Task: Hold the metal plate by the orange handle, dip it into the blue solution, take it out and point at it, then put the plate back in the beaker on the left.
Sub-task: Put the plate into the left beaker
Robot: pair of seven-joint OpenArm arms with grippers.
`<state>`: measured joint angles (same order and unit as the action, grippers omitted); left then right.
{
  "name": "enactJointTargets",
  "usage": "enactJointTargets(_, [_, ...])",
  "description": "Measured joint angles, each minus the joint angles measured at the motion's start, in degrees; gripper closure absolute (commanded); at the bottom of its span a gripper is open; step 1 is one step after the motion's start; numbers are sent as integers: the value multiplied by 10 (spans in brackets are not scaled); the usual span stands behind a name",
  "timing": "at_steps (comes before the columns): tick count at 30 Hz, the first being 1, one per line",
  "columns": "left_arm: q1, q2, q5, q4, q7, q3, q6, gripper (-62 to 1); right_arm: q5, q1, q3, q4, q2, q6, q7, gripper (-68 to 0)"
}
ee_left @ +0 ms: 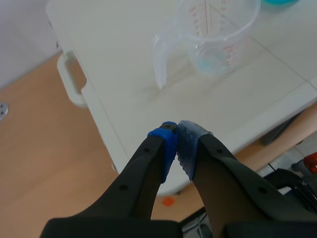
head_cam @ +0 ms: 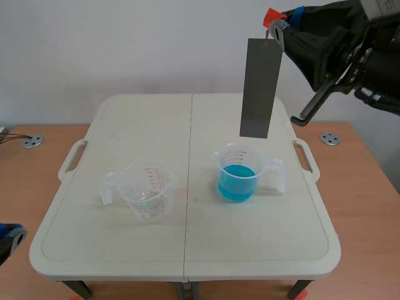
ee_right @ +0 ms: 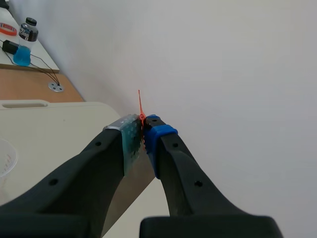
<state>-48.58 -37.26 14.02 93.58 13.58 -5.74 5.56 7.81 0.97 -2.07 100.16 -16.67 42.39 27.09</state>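
A long grey metal plate (head_cam: 259, 87) hangs upright above the beaker of blue solution (head_cam: 239, 173), its lower edge clear of the rim. My right gripper (head_cam: 277, 26) is raised at the upper right, shut on the plate's orange handle (head_cam: 270, 17). In the right wrist view the orange handle (ee_right: 141, 115) is pinched between the pads of the right gripper (ee_right: 143, 133), and the plate drops away beneath the fingers. The empty clear beaker (head_cam: 147, 190) stands on the table's left half. My left gripper (ee_left: 177, 134) is shut on nothing, low off the table's near-left corner, with the empty beaker (ee_left: 216, 33) ahead of it.
Both beakers stand on a white folding table (head_cam: 187, 250) with side handles, set on a wooden surface (head_cam: 25, 187). A bottle of blue liquid (ee_right: 25, 42) stands on a far side table in the right wrist view.
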Motion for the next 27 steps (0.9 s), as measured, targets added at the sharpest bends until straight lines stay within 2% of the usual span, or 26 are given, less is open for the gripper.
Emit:
enactJointTargets(9, [-114, 62, 0, 0, 26, -37, 0, -27, -8, -25, 48, 0, 1, 0, -14, -13])
enactJointTargets(14, [-127, 64, 0, 0, 26, -37, 0, -27, -13, -42, 81, 0, 3, 0, -29, -13])
enactJointTargets(27, [-120, 64, 0, -1, 26, -37, 0, -27, -13, -83, 164, 0, 73, 0, -110, -13])
